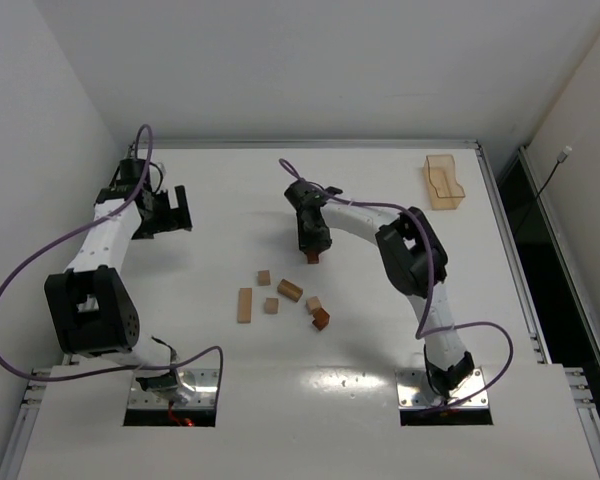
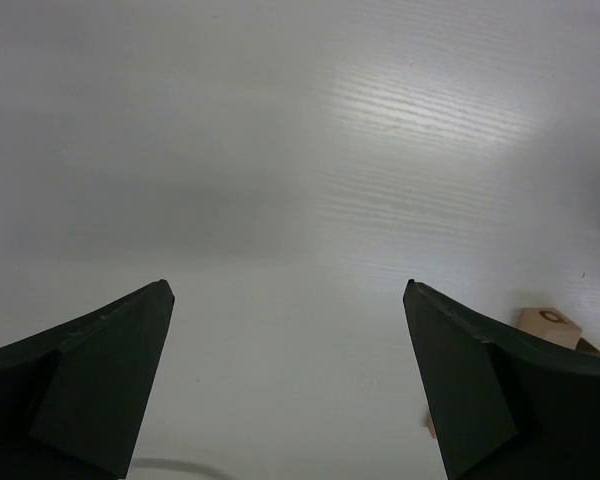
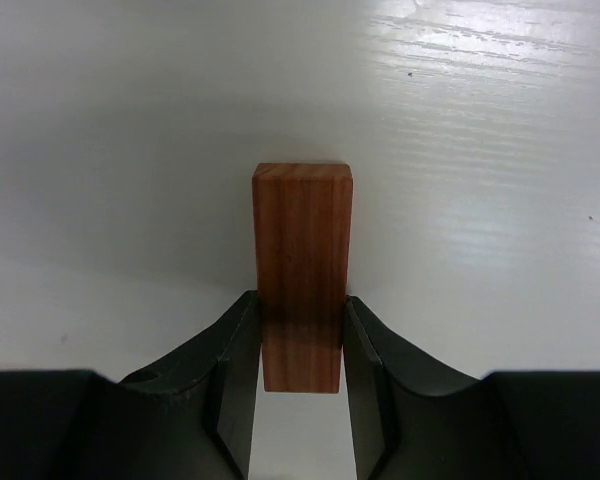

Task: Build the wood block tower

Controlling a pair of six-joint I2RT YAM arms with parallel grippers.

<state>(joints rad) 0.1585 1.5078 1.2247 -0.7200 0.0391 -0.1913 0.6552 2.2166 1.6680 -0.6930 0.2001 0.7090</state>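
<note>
My right gripper (image 1: 312, 254) is shut on a reddish-brown wooden bar (image 3: 301, 270), held low over the table behind the loose blocks; the bar's end shows in the top view (image 1: 313, 259). Several wood blocks lie at mid-table: a long tan bar (image 1: 245, 305), small tan cubes (image 1: 264, 277) (image 1: 271, 305) (image 1: 313, 303), a tan cylinder (image 1: 290, 290) and a dark reddish cube (image 1: 321, 319). No stacked tower shows. My left gripper (image 1: 170, 212) is open and empty at the far left; its wrist view shows bare table and a tan block (image 2: 548, 326) behind the right finger.
A translucent orange plastic tray (image 1: 444, 182) stands at the back right of the table. The table's raised rim (image 1: 310, 146) runs along the far edge. Purple cables loop over both arms.
</note>
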